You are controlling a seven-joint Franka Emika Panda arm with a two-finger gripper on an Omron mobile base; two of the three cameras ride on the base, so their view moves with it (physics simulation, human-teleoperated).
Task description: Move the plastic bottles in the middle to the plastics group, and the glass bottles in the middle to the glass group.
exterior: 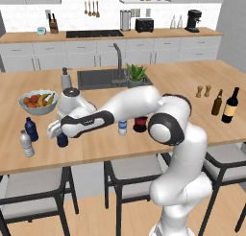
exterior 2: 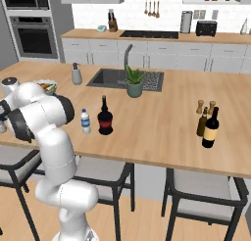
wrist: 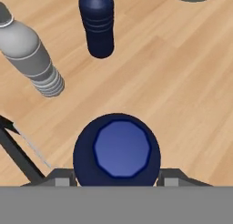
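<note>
The gripper [wrist: 117, 180] is closed on a dark navy bottle [wrist: 117, 148] standing upright on the bench [exterior: 144, 144], near another navy bottle [exterior: 31, 129] and a greyish clear bottle [exterior: 26, 143]. A grey bowl [exterior: 38, 103] behind them holds fruit. The clear blue-banded bottle [exterior 2: 86, 121] and squat black bottle [exterior 2: 105, 117] stand mid-bench.

A big wooden counter [exterior: 192, 81] is stretching across the middle of the left base view. A fruit bowl [exterior: 37, 102], a navy bottle [exterior: 31, 129] and a greyish clear bottle [exterior: 26, 144] are standing at its left. A brown bottle [exterior: 217, 103] and a wine bottle [exterior: 230, 105] are standing at its right, behind them two pepper mills [exterior: 203, 91]. A potted plant [exterior: 136, 76] is sitting by the sink [exterior: 96, 78].
</note>
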